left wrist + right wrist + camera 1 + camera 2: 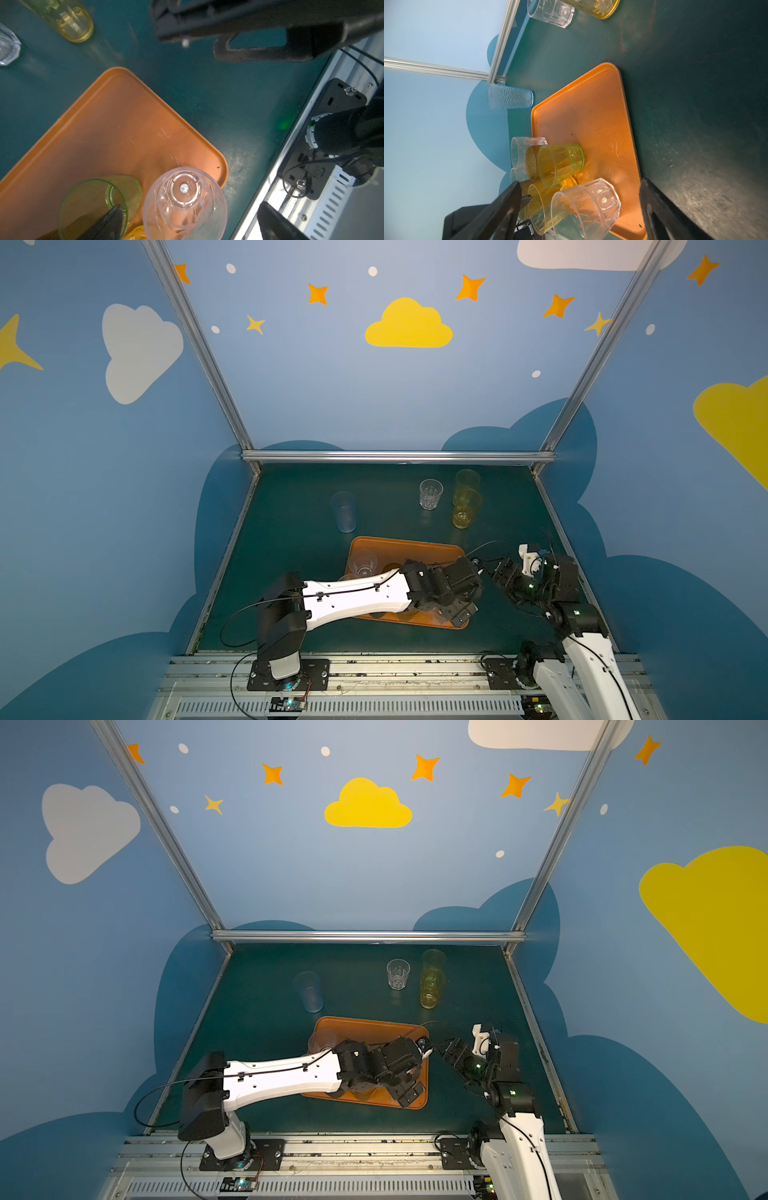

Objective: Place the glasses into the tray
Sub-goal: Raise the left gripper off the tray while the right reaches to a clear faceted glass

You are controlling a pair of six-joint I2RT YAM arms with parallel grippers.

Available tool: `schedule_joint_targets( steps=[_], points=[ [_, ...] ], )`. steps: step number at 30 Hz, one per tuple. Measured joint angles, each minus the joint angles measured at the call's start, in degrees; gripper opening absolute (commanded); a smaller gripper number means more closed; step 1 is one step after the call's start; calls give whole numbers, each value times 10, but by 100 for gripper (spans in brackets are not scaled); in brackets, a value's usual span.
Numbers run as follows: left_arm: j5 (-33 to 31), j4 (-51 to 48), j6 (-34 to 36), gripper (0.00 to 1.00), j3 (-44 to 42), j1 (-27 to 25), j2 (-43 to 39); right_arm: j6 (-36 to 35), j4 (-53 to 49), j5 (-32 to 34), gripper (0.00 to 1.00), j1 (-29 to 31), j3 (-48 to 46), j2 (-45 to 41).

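Orange-brown tray (pixel 399 546) sits lower centre in both top views, a cluster of glasses (pixel 560 164) on it, the left gripper (pixel 190 206) spread wide astride a clear faceted glass (pixel 184 187), the right gripper (pixel 579 182) gaping, empty.

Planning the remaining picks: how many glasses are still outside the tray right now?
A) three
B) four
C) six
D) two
B: in both top views the frosted bluish glass, the clear faceted glass, the far yellow glass and the near yellow glass stand beyond the tray.
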Motion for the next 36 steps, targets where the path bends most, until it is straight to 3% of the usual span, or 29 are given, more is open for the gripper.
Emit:
schedule_joint_targets(
  steps=[12, 19, 30, 36],
  points=[
    [-54, 62, -29, 100, -96, 64, -107, -3, 4, 3, 87, 7, 42, 54],
    [-58, 106, -71, 100, -200, 148, -208, -10, 7, 49, 87, 79, 125, 116],
    [-61, 168, -116, 100, -337, 240, -339, -44, 14, 146, 87, 231, 327, 342],
    [-63, 191, -129, 100, -388, 260, -394, -79, 7, 164, 84, 262, 486, 508]
  ],
)
